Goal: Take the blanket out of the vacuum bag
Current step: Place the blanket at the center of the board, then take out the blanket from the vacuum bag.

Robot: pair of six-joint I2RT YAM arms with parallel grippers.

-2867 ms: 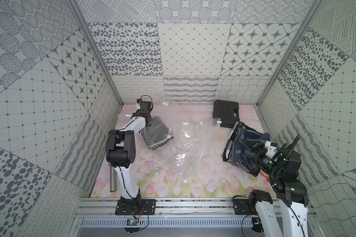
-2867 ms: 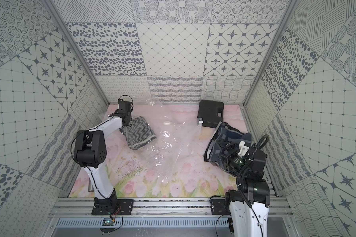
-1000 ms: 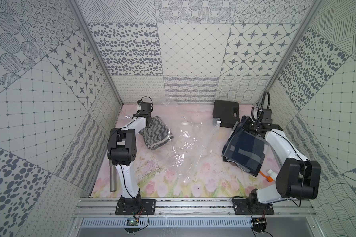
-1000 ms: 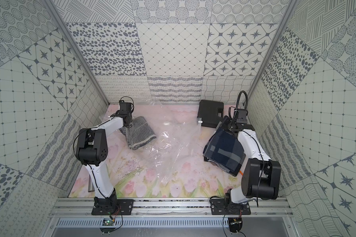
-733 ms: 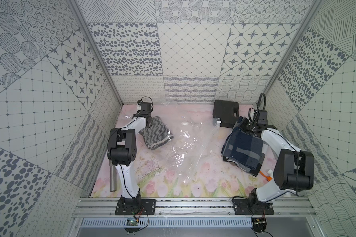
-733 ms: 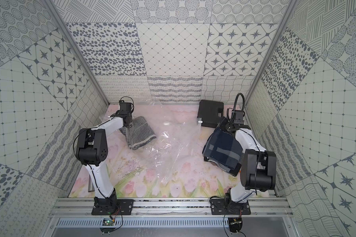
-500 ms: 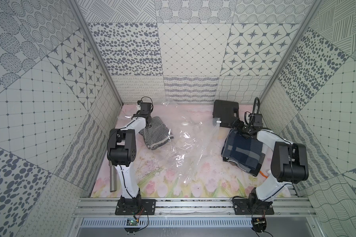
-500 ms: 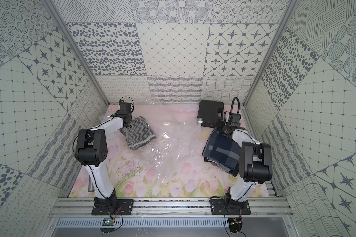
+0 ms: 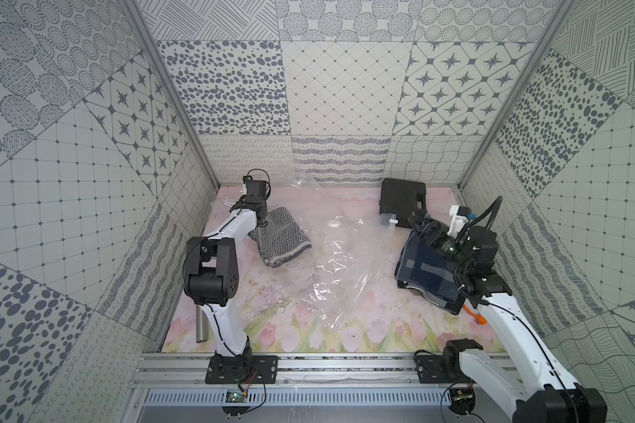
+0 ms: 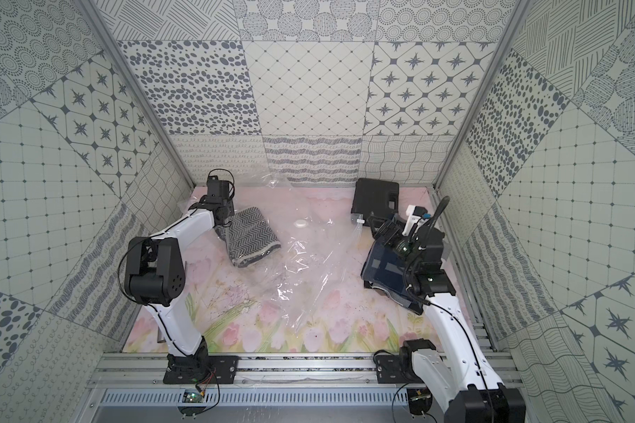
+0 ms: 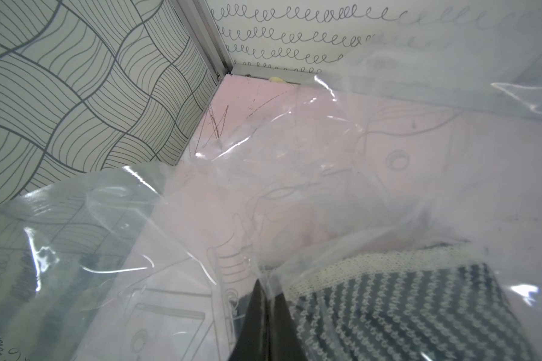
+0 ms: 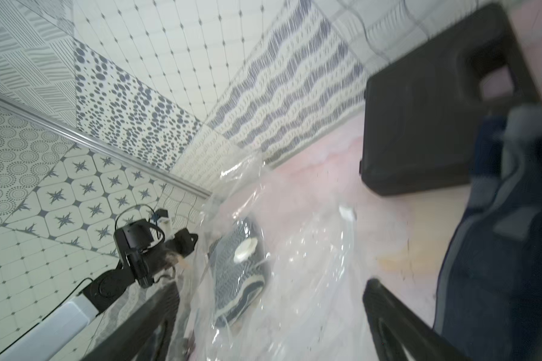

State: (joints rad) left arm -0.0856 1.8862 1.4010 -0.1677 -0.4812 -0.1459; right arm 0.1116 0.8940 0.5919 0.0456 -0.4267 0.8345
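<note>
The see-through vacuum bag (image 9: 341,263) (image 10: 301,263) lies crumpled across the middle of the table, its white valve cap (image 9: 333,222) up. A grey herringbone blanket (image 9: 283,234) (image 11: 404,306) lies under its plastic at the back left. My left gripper (image 9: 260,216) (image 11: 265,289) is shut, pinching the bag's plastic beside that blanket. A navy plaid blanket (image 9: 422,271) (image 10: 389,271) lies outside the bag at the right. My right gripper (image 9: 424,225) (image 12: 269,290) hangs open over its far end, holding nothing.
A black hard case (image 9: 400,197) (image 12: 420,125) stands at the back right, just behind the navy blanket. A metal cylinder (image 9: 201,326) lies by the left wall near the front. A small orange item (image 9: 475,316) lies beside the navy blanket's near corner.
My right gripper opened, let go of the navy blanket and drew up and back off its far end. The left gripper and the herringbone blanket stayed put.
</note>
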